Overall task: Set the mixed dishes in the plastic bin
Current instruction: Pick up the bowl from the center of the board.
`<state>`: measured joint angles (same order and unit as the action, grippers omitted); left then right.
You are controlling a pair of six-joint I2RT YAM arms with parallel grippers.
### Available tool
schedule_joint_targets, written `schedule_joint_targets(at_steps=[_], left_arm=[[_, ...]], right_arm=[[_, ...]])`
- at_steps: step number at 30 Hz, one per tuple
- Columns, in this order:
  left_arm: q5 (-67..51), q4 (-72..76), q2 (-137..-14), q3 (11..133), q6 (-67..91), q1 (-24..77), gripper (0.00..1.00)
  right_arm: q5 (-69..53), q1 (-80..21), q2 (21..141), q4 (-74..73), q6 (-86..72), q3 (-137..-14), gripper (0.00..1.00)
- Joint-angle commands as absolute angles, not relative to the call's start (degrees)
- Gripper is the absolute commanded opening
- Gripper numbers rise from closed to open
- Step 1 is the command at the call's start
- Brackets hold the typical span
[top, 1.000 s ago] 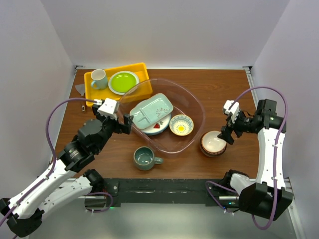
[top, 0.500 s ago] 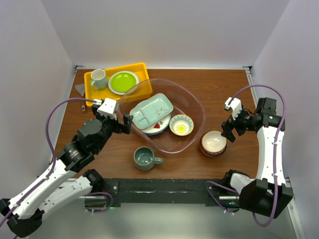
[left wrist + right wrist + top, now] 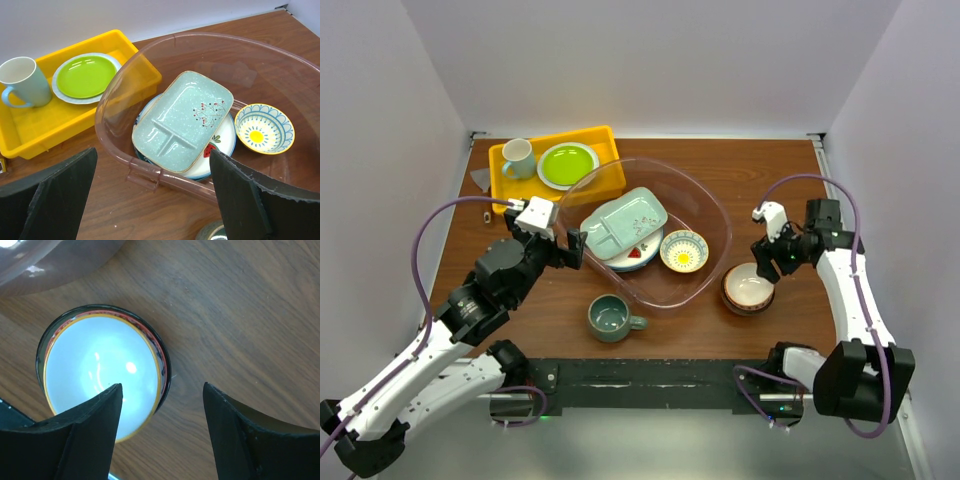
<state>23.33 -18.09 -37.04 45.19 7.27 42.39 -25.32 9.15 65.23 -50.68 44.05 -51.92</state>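
One plastic bin (image 3: 705, 205) holds one divided tray (image 3: 625, 220), one yellow bowl (image 3: 683, 251) and a plate (image 3: 638, 253) beneath the tray. On the desk (image 3: 770, 180) stand one mug (image 3: 610, 318) and two stacked bowls (image 3: 748, 288). The right pincer (image 3: 766, 266), jaws apart, straddles the upper bowl's rim, with the bowl's centre at its 7 o'clock. The left pincer (image 3: 575, 247) gapes wide, with the bin at its 3 o'clock.

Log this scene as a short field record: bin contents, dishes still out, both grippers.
In plastic bin: divided tray on a fruit-marked plate; yellow-inside bowl beside them
On table: grey-green mug at the bin's near side; two stacked bowls right of the bin
Left gripper: fingers open, beside the bin's left rim, empty
Right gripper: fingers open, straddling the upper bowl's rim
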Motion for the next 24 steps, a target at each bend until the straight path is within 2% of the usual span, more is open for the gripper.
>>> schedule_joint_targets(at_steps=[1,11,14,18,19,24], left_arm=[[23.12,-15.91,-36.48,45.00,6.68,42.01,1.00],[22.94,-15.82,-36.39,45.00,6.77,41.92,1.00],[22.85,-15.82,-36.47,45.00,6.77,41.84,1.00],[22.85,-15.73,-36.48,45.00,6.68,41.84,1.00],[22.85,-15.73,-36.47,45.00,6.77,41.84,1.00],[22.76,-15.73,-36.48,45.00,6.68,41.75,1.00]], right_arm=[[-16.18,5.28,64.77,-43.16,37.36,-50.28,0.65],[-11.08,3.08,65.04,-41.75,37.35,-48.08,0.48],[-10.46,2.46,64.69,-41.49,37.53,-47.64,0.40],[-10.28,2.29,64.08,-41.84,37.71,-47.81,0.23],[-10.28,2.37,63.99,-41.92,37.79,-47.90,0.16],[-10.55,2.29,63.02,-42.54,38.14,-48.87,0.01]])
